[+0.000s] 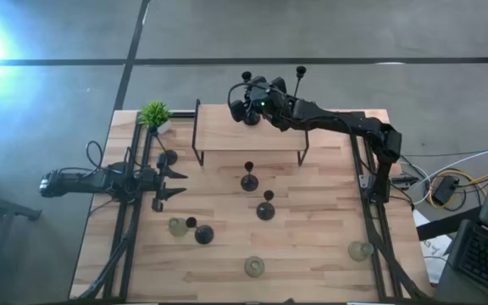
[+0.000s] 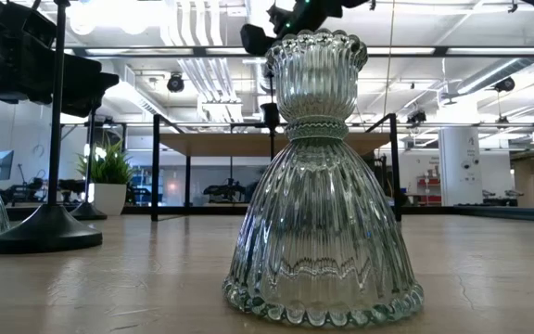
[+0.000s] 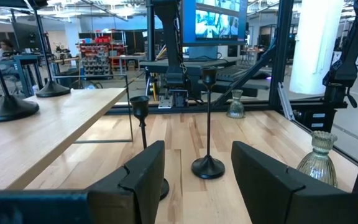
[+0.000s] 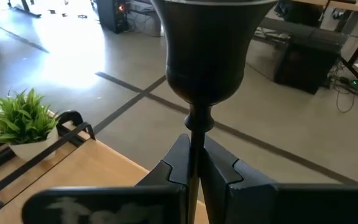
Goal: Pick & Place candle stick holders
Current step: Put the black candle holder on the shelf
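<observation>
Right wrist view, my right end effector (image 4: 194, 171) clamped on black candle stick holder (image 4: 205, 56) stem, over raised shelf (image 1: 227, 127), my left end effector (image 1: 174, 183) fingers apart, idle at left edge of surface (image 1: 312, 254).

Right claw (image 4: 194, 163) clamped shut (arm outstretched); left claw (image 3: 194, 180) agape.

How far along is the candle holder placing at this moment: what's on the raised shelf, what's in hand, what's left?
Done: one black holder appears to stand on the shelf. In hand: the right gripper is shut on a black holder's stem over the shelf's far edge. Left: three black holders and three glass holders on the table; another dark one sits near the open, waiting left gripper.
</observation>
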You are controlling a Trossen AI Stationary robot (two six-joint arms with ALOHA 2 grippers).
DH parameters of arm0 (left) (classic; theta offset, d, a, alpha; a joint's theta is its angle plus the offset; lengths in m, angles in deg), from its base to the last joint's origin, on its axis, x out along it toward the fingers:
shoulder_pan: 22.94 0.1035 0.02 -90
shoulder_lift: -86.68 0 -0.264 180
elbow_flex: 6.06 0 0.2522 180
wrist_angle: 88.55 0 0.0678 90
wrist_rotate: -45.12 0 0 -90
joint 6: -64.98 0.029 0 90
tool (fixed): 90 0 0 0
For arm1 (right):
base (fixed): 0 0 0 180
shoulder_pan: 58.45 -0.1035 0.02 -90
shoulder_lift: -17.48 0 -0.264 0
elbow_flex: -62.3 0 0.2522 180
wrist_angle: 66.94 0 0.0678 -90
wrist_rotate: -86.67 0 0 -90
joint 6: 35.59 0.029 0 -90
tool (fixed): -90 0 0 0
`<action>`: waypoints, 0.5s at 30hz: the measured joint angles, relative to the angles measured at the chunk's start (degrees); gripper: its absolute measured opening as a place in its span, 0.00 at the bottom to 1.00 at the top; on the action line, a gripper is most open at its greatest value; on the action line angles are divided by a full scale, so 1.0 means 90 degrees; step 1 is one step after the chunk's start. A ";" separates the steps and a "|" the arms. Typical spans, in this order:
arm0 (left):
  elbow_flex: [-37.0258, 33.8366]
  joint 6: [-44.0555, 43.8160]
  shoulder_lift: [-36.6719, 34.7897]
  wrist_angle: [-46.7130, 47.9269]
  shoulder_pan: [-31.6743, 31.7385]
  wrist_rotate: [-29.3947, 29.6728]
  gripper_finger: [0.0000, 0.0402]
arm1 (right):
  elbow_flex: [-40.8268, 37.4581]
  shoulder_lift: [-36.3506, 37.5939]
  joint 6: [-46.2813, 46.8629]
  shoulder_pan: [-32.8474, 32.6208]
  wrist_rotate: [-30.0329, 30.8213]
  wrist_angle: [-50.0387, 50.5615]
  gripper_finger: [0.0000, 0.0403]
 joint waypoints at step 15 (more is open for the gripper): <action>0.0002 0.0001 0.0000 0.0000 0.0000 -0.0004 0.47 | 0.0000 0.0002 0.0116 0.0190 -0.0001 0.0115 0.03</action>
